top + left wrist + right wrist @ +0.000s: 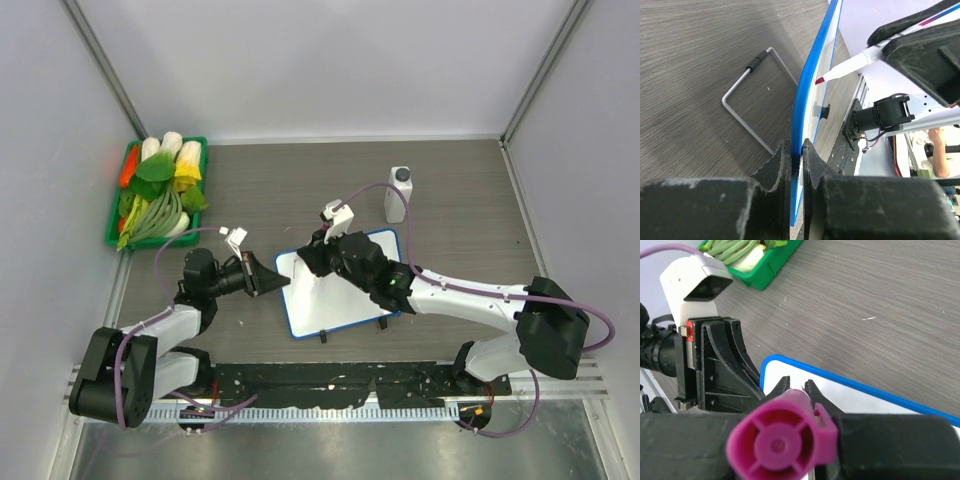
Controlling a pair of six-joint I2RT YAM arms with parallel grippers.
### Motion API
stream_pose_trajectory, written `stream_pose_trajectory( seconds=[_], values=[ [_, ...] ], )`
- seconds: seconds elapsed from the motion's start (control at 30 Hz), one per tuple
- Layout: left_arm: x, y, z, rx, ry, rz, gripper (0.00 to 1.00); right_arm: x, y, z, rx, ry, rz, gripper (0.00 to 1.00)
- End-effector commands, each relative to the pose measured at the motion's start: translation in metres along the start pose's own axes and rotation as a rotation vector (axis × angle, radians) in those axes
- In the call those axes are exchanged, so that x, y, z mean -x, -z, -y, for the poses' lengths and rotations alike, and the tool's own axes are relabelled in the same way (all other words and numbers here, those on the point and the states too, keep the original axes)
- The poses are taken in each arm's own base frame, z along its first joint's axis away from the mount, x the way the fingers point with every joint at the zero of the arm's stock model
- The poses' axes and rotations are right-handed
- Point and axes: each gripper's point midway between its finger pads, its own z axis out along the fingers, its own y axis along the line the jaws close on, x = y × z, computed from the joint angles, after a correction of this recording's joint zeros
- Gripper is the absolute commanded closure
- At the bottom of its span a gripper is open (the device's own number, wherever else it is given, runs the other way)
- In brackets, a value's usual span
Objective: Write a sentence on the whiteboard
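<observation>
Showing a two-arm robot at the very start of a writing job. The whiteboard [328,305] lies near the middle of the wood-grain table [270,190], just ahead of the arm bases, and the part of its white face that shows is blank but for a thin, roughly upright stroke near the far left corner. Only a first stroke of the sentence can be seen, though the right arm covers the far part of the board, so more may be hidden there.

The left gripper [272,280] has its jaws pressed together on the board's blue left rim, steadying it. The right gripper [797,387] is clamped around a marker [855,61] with a magenta end. The marker's dark red tip is at the board's far left corner, either touching the surface or just off it. By this reading, the rest of the sentence is left to write.

A white bottle [398,192] with a grey cap stands just beyond the board's far right corner. A green tray [112,232] of vegetables [158,190] sits well apart at the far left. A bent wire stand [736,85] lies on the table beside the held rim. The left gripper overlaps the board's left margin and could crowd the first letters.
</observation>
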Motion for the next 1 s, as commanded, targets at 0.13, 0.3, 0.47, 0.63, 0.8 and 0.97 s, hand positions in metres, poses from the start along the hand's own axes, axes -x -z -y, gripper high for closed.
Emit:
stream_pose_trajectory(
  seconds=[0.13, 0.3, 0.47, 0.63, 0.8, 0.97],
  values=[
    [0.000, 0.000, -0.007, 0.030, -0.031, 0.017, 1.00, 0.005, 0.002, 0.005, -0.027, -0.009, 0.041, 0.99],
    [0.000, 0.001, -0.007, 0.031, -0.033, 0.018, 1.00, 0.006, 0.003, 0.011, -0.058, -0.005, 0.048, 0.99],
    [0.000, 0.000, -0.007, 0.030, -0.033, 0.017, 1.00, 0.005, 0.005, 0.019, -0.096, 0.003, 0.048, 0.99],
    [0.001, 0.000, -0.007, 0.031, -0.033, 0.018, 1.00, 0.000, 0.007, 0.021, -0.100, 0.008, 0.034, 0.99],
    [0.000, 0.001, -0.007, 0.029, -0.034, 0.018, 1.00, -0.005, 0.012, 0.026, -0.114, 0.009, 0.019, 0.99],
    [0.000, 0.001, -0.007, 0.029, -0.035, 0.019, 1.00, -0.011, 0.015, 0.025, -0.097, 0.008, 0.006, 0.99]
  ],
)
